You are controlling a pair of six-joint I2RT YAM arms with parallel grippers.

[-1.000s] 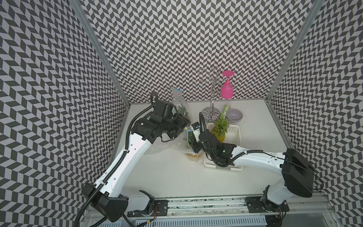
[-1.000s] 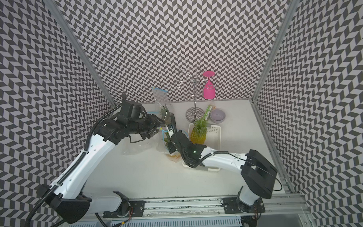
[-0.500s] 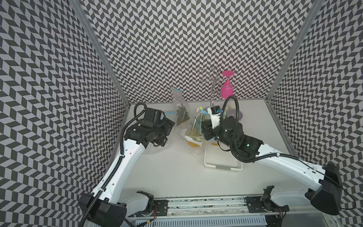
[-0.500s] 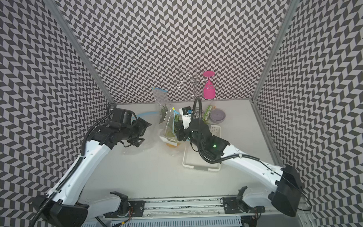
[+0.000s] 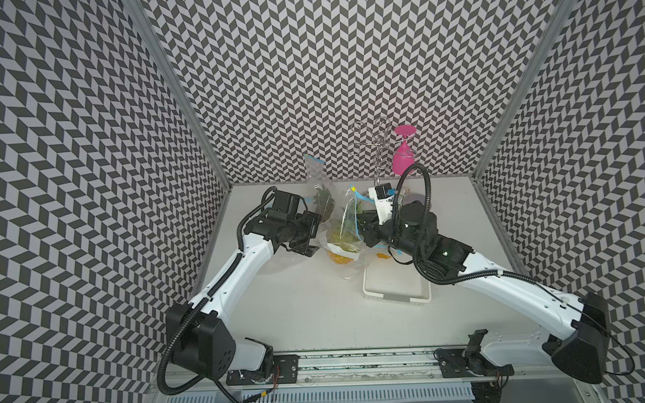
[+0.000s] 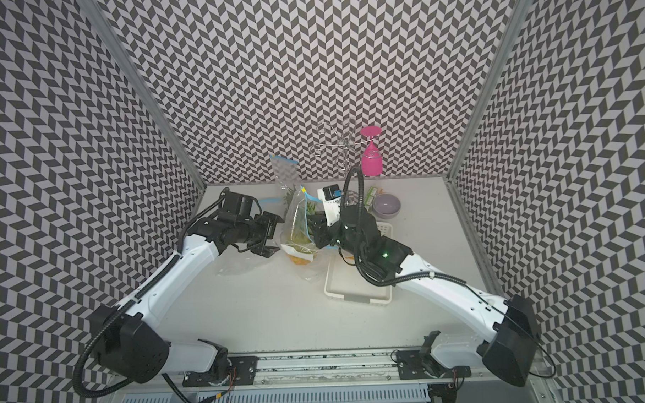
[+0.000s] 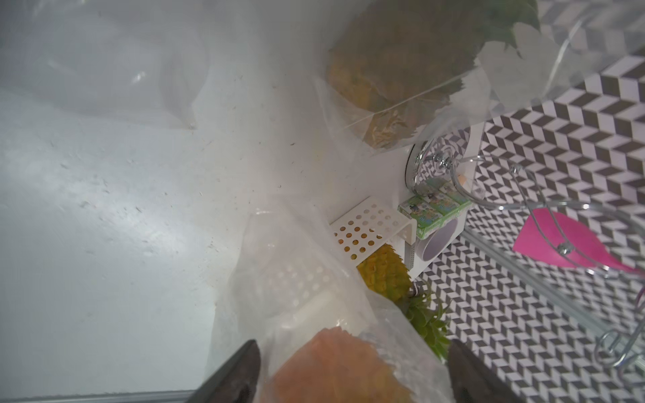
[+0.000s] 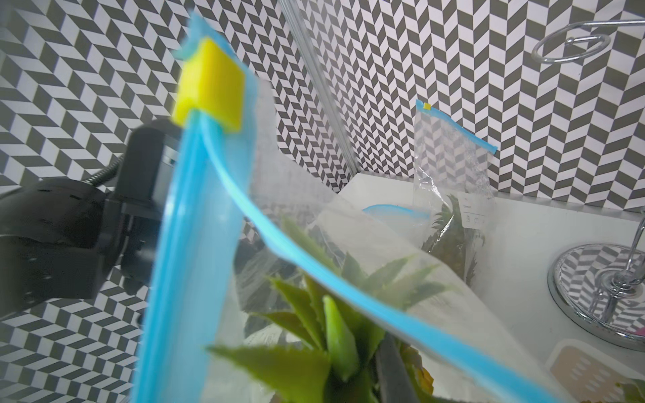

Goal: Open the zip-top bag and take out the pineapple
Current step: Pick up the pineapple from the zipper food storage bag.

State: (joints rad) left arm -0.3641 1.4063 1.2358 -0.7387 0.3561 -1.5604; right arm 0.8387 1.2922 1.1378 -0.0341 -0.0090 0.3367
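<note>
The clear zip-top bag (image 5: 346, 227) (image 6: 296, 229) stands mid-table with its blue zip open and its yellow slider (image 8: 209, 87) at the top end. Inside it is the pineapple (image 5: 339, 260) (image 7: 335, 370), its green leaves (image 8: 314, 352) toward the mouth. My left gripper (image 5: 316, 236) (image 7: 352, 373) has its fingers (image 7: 241, 370) on either side of the bag's lower end, wide open and starting to close. From the opposite side my right gripper (image 5: 364, 226) (image 8: 349, 377) reaches into the mouth, shut on the leaves.
A second bagged pineapple (image 5: 319, 195) leans on the back wall. A crumpled clear bag (image 5: 290, 262) lies under the left arm. The white tray (image 5: 396, 292) has a loose pineapple (image 7: 384, 275) at its far end. A chrome rack (image 5: 378, 148), pink glass (image 5: 403, 159) and purple bowl (image 6: 386, 204) stand behind.
My right arm swung from low beside the tray up to the bag's right side. My left gripper pulled back, opened wide, then returned and began to close on the bag's lower end.
</note>
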